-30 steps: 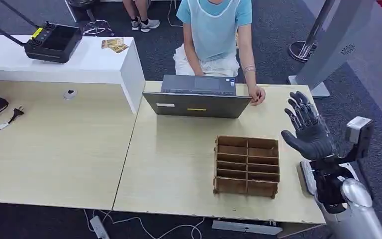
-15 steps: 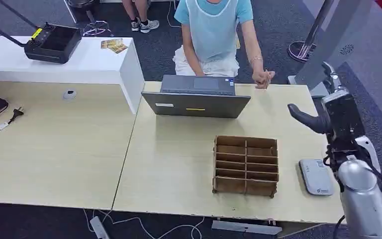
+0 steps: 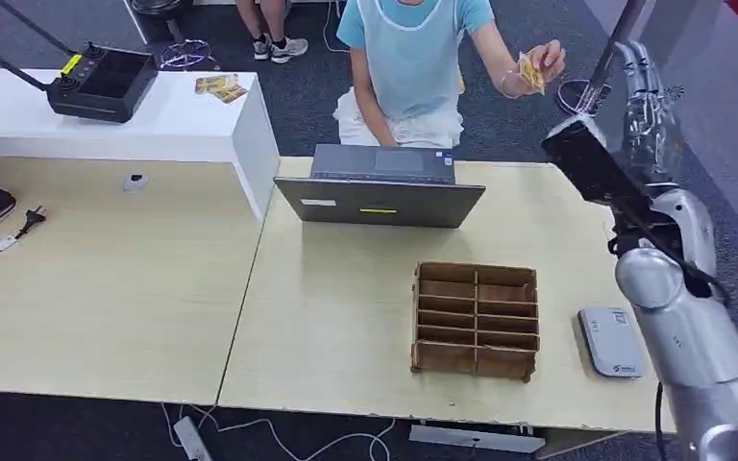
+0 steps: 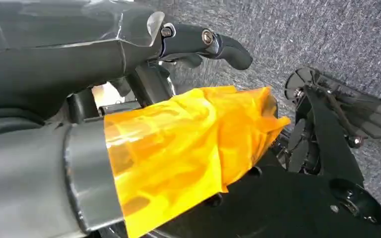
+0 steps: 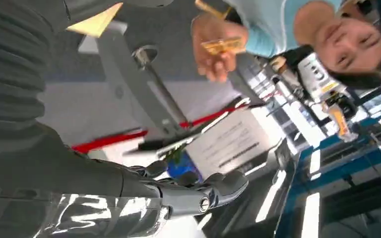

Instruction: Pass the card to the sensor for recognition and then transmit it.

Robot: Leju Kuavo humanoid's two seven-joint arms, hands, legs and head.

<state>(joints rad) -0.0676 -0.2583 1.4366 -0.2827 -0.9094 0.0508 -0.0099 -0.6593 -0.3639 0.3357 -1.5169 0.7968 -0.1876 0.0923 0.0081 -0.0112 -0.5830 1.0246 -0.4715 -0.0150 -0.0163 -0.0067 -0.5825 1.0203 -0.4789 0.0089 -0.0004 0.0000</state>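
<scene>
A person in a light blue top holds a small yellow card (image 3: 531, 71) up at the far right, pinched in a raised hand (image 3: 545, 60). My right hand (image 3: 646, 101) is lifted high beside it, a short way to the right of the card, blurred, fingers apart and empty. In the right wrist view the card (image 5: 222, 45) sits in the person's hand beyond my spread fingers (image 5: 198, 194). The grey-white sensor (image 3: 610, 342) lies flat on the table near its right edge. My left hand (image 4: 206, 40) hangs low over the carpet with a finger stretched out, holding nothing.
A wooden compartment organizer (image 3: 477, 318) stands just left of the sensor. An open laptop (image 3: 381, 188) sits at the table's far side before the person. A white counter (image 3: 106, 120) at far left carries a black controller (image 3: 104, 81) and more cards (image 3: 221, 86).
My right arm has swung up from over the table to high at the right. The person's hand has left the table beside the laptop and risen, now showing a card.
</scene>
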